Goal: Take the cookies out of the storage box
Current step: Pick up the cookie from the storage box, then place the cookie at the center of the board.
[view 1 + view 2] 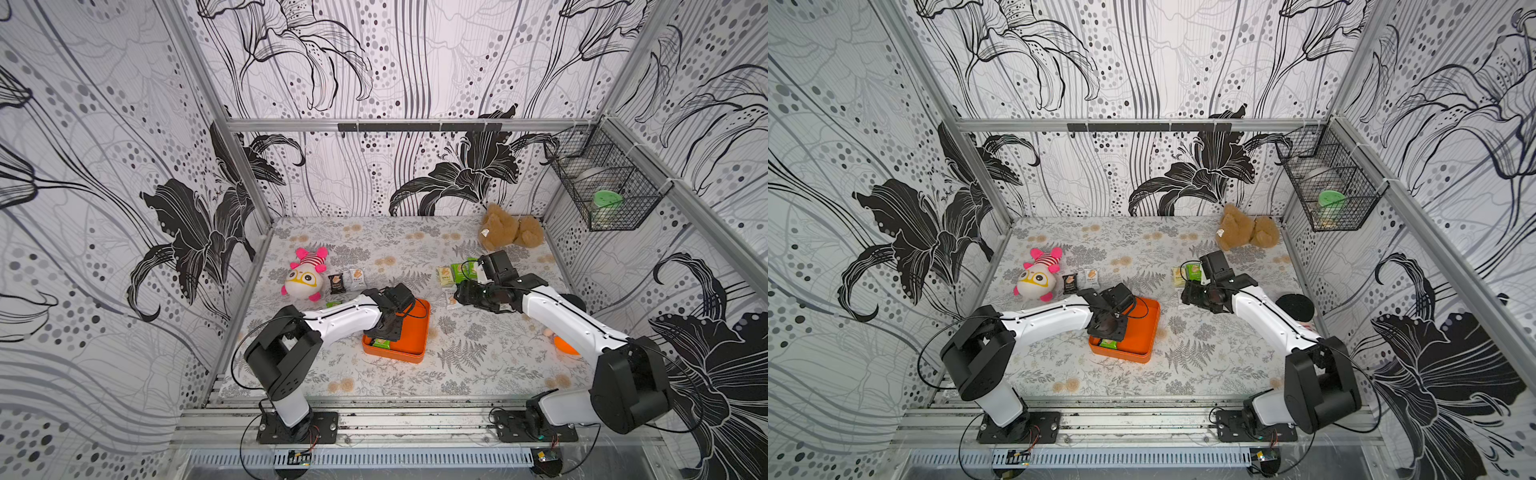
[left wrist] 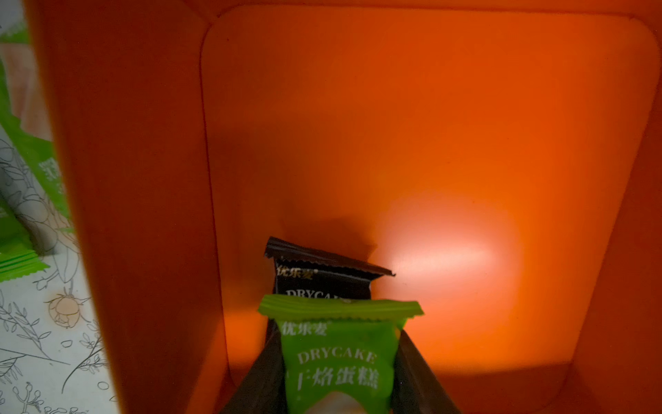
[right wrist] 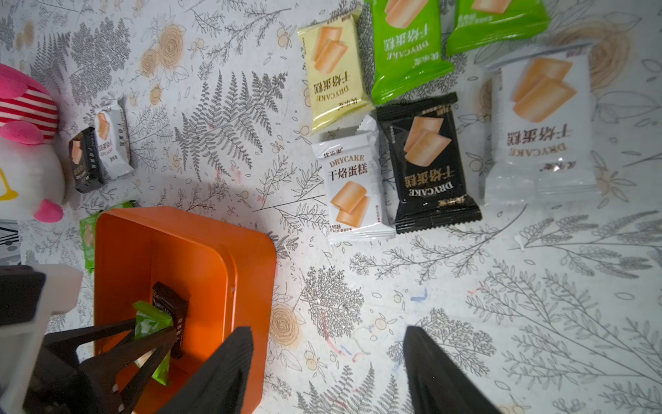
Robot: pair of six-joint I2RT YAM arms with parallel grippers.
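While the shallow bright-orange plastic storage box [image 1: 411,336] sits on the floral-printed desk [image 3: 537,286], the left jaws reach into it, clenched on a green sealed cookie packet [image 2: 338,358] that overlaps a black sealed packet [image 2: 322,279]. The right jaws hang released and empty above the desk, near loose cookie packets [image 3: 353,186] lying outside the box.

DRYCAKE, 干烙蛋糕 on cookie pkts [image 3: 426,161]

Top views bright and evenly lit, wide-angle bowing toward frame edges; left wrist view dim inside the storage box [image 2: 358,125], soft glare patch on its floor, margins blurred
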